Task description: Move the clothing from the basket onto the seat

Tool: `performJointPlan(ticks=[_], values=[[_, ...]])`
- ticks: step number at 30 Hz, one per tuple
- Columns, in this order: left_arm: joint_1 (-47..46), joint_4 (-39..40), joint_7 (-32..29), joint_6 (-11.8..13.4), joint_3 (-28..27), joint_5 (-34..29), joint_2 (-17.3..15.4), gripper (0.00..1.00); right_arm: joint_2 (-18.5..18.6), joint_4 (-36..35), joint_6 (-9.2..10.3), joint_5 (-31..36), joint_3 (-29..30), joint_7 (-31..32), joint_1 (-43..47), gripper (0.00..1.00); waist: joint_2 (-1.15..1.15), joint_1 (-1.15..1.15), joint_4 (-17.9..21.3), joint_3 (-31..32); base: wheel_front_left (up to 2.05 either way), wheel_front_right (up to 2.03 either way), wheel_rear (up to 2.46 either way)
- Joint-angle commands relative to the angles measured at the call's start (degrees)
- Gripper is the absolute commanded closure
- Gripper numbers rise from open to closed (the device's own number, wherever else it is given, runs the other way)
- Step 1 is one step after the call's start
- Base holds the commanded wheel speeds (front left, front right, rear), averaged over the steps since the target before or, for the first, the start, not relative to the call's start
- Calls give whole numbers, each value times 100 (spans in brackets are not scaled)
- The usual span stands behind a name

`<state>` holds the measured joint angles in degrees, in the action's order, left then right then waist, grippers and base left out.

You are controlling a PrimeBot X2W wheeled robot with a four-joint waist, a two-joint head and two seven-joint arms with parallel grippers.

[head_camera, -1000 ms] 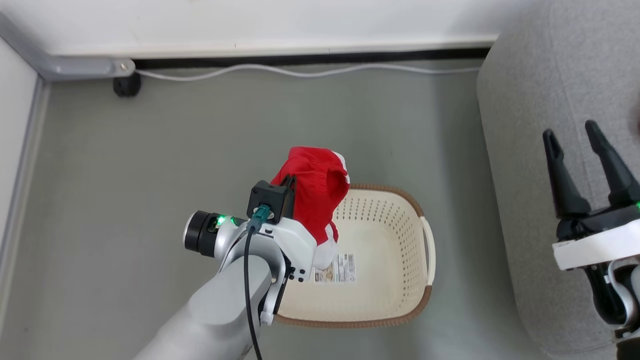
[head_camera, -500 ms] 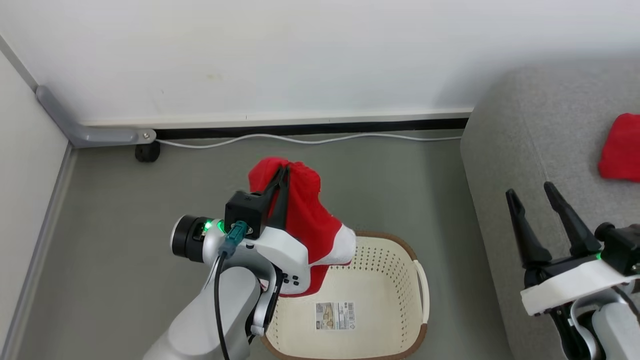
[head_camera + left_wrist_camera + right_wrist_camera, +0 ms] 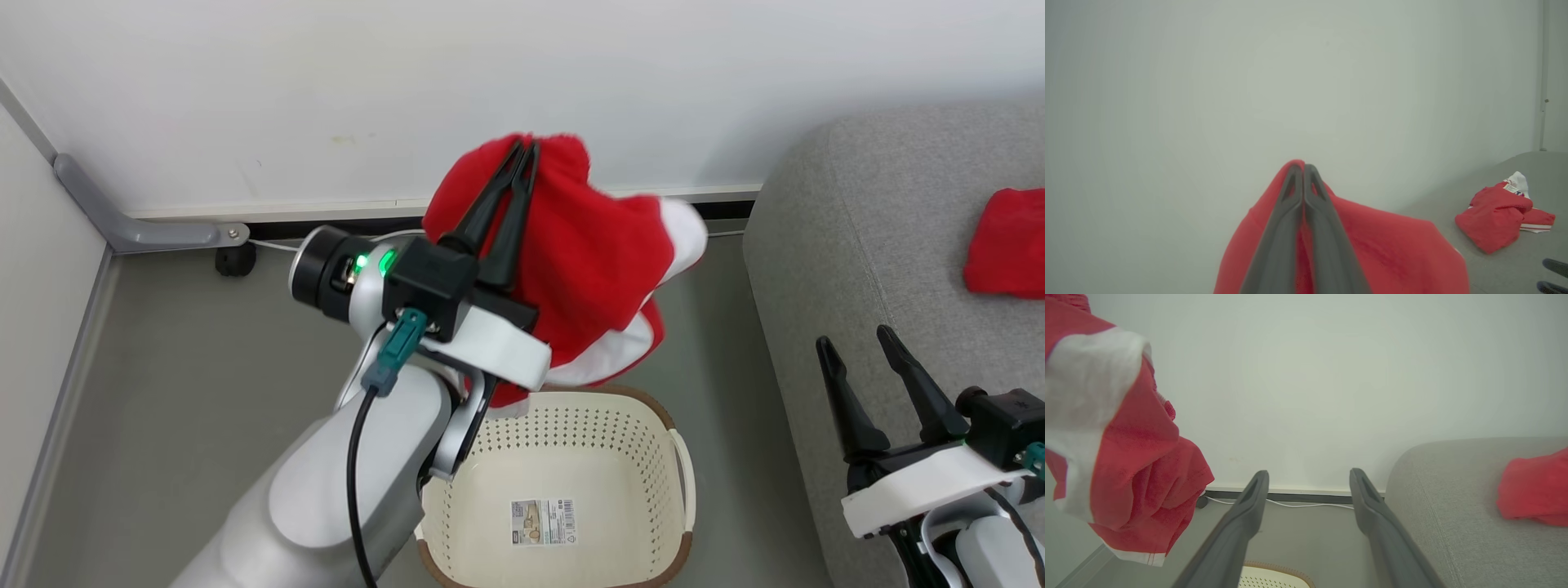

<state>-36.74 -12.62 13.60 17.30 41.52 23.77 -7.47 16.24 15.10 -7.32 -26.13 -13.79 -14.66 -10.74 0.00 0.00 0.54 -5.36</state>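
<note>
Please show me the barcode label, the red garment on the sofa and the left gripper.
barcode label (image 3: pixel 543 522): head view, centre of the paper.
red garment (image 3: pixel 1006 242) on the sofa (image 3: pixel 857 204): head view, middle of its fabric.
left gripper (image 3: pixel 526 147): head view, between its closed fingertips.

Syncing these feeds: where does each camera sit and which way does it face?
Head view: on the head, facing down at basket, seat; left claw shut on held garment, right claw open.
Left wrist view: along its shut claw, toward the wall.
Right wrist view: along its open claw, toward wall, seat.
Shared: held garment, second garment lying on seat.
</note>
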Motion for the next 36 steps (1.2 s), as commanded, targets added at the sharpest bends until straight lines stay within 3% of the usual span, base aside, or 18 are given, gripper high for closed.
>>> performJointPlan(ticks=[1, 15, 26, 36], values=[[-355, 259, -37, 69, -188, -82, -112, 100, 58, -122, -17, 49, -98, -34, 18, 0, 0, 0, 5, -7, 0, 0, 0], [-697, 747, -335, 135, -31, -208, -62, 100, -5, -346, -17, -51, -321, -34, -44, 0, 0, 0, 75, -86, 0, 0, 0], [-802, 583, -268, 169, 27, -206, 34, 100, 282, -1878, -17, -581, -1656, -34, -390, 0, 0, 0, 96, -282, 0, 0, 0], [-1007, 446, -226, 92, 241, -195, 229, 100, 315, -1516, -17, -288, -1998, -34, -860, 0, 0, 0, -17, -410, 0, 0, 0]])
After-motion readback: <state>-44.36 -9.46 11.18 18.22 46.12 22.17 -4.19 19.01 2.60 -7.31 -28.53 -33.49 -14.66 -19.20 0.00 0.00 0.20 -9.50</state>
